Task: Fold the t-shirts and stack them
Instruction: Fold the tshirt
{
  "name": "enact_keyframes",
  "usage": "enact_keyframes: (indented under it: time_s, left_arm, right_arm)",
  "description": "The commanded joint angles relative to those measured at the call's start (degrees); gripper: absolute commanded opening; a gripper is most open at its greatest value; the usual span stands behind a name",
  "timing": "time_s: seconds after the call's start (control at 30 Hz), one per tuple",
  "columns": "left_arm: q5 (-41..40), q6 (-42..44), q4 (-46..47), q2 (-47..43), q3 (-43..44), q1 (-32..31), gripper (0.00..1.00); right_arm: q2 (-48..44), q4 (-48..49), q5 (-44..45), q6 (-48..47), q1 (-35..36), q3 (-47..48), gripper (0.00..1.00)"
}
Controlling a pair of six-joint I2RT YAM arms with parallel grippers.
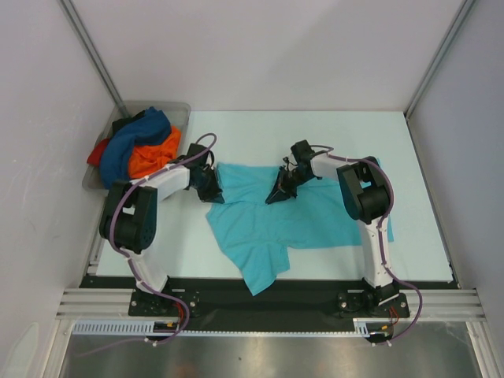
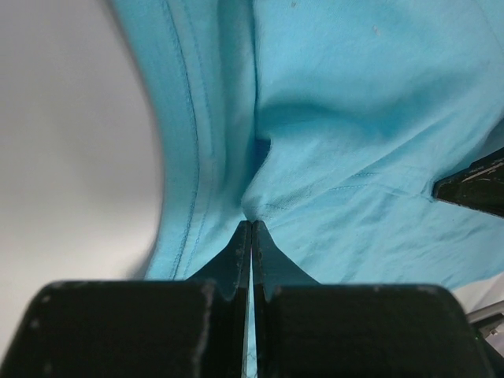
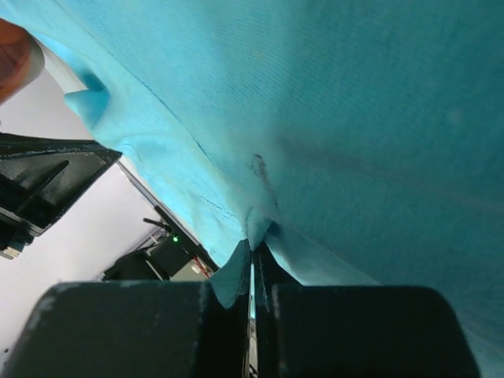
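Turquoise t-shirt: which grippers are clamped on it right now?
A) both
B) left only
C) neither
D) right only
A: each wrist view shows shut jaws with a fold of the turquoise t-shirt pinched at the tips, left gripper and right gripper alike.

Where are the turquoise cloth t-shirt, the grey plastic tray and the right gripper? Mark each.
turquoise cloth t-shirt point(image 1: 315, 219): top external view, flat body panel.
grey plastic tray point(image 1: 175, 112): top external view, far corner.
right gripper point(image 3: 252, 250): right wrist view, between fingertips.
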Motion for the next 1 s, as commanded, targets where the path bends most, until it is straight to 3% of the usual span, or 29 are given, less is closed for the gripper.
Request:
enact_keyframes:
  time_s: [0.0, 0.43, 0.9, 0.97]
  left_arm:
    - [1.92, -1.54, 0.13, -3.25, -1.27, 0.13, 0.00]
    - [6.40, -4.35, 1.53, -4.48, -3.91, -1.89, 0.01]
    - [7.99, -5.23, 1.80, -4.13, -5.67, -4.36, 0.04]
    - [7.20, -4.62, 0.75, -3.69, -5.05, -4.36, 0.08]
  right_arm:
    - [-2.14, -4.31, -0.76, -3.41, -0.26, 2.08, 0.00]
    - [-0.65, -5.71, -0.84, -5.87, -1.14, 4.45, 0.00]
    - [3.13, -14.68, -3.83, -12.38, -3.25, 9.99, 0.00]
    - [3.22, -14.94, -4.36, -12.47, -3.34, 10.07, 0.05]
